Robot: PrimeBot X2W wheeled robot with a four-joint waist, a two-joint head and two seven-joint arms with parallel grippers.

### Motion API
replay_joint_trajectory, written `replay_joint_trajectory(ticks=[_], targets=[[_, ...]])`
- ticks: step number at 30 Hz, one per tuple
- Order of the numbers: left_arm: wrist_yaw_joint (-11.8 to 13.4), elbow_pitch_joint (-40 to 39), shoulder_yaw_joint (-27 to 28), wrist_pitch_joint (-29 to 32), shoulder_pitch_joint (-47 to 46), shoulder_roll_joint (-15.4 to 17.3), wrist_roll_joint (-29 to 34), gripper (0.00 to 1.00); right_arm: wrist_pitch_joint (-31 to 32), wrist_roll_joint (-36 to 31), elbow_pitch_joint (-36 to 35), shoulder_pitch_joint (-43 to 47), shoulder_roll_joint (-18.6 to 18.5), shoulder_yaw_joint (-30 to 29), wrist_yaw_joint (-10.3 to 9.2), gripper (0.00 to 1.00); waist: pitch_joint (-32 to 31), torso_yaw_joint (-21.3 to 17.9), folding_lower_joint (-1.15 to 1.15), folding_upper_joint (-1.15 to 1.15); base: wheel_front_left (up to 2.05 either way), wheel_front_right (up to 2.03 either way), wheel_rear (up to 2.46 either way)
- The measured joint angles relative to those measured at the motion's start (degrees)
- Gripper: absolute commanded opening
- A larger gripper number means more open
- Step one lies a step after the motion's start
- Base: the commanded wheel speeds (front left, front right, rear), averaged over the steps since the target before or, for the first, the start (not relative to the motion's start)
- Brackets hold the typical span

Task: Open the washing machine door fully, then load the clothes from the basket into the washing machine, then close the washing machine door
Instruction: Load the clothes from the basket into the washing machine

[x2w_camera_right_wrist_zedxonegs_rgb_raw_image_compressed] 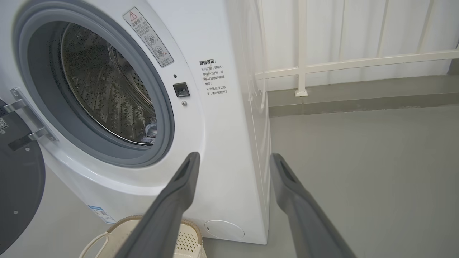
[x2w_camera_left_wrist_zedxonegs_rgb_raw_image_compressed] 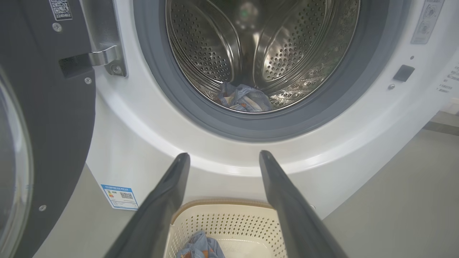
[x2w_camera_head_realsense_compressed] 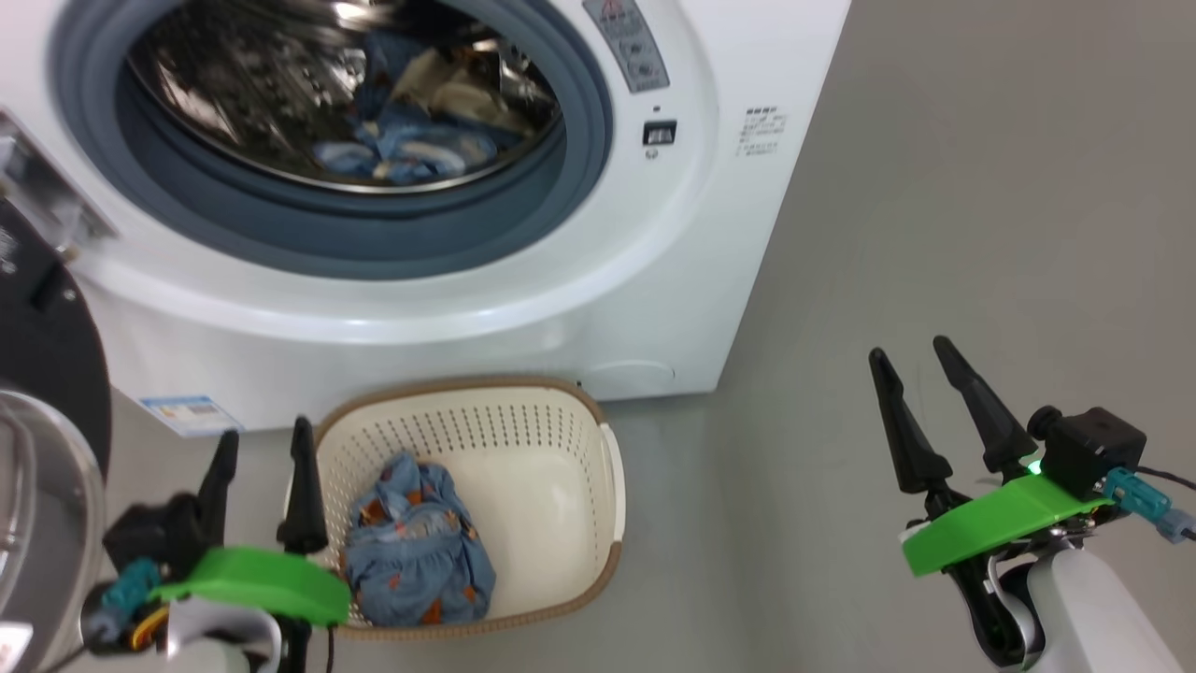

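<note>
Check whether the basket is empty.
Not empty: a blue garment lies bunched in the basket, on its left side.

1. The washing machine [x2w_camera_head_realsense_compressed: 523,280] is cut off at the top.
2. Left of it, the washing machine door [x2w_camera_head_realsense_compressed: 37,346] runs past the picture's edge.
3. In front of it, the left gripper [x2w_camera_head_realsense_compressed: 264,430] hides part of the basket [x2w_camera_head_realsense_compressed: 448,384].

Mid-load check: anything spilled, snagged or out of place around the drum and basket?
Nothing stands out. The washing machine door hangs open; clothes lie in the drum, clear of the rubber ring; one blue garment sits in the upright basket. None on the floor. The left gripper and right gripper are open, empty.
</note>
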Motion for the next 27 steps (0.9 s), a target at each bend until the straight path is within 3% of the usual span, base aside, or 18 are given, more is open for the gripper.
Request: replay_joint_trajectory(ticks=[11,27], targets=[[-0.58,6.42,-1.15,-0.02,-8.52,1.82,0.0,1.0,0.0,-0.15,-0.99,-3.5,1.12,-1.05,0.0,1.0,7.25,-0.56,0.0,0.0,0.0,0.0,0.0],[-1.51,21.87,-3.74,0.08,-22.71,4.92,0.08,1.0,0.0,-1.09,-3.21,-10.47,3.48,-1.45,0.0,1.0,22.04,-2.88,0.0,0.0,0.0,0.0,0.0]])
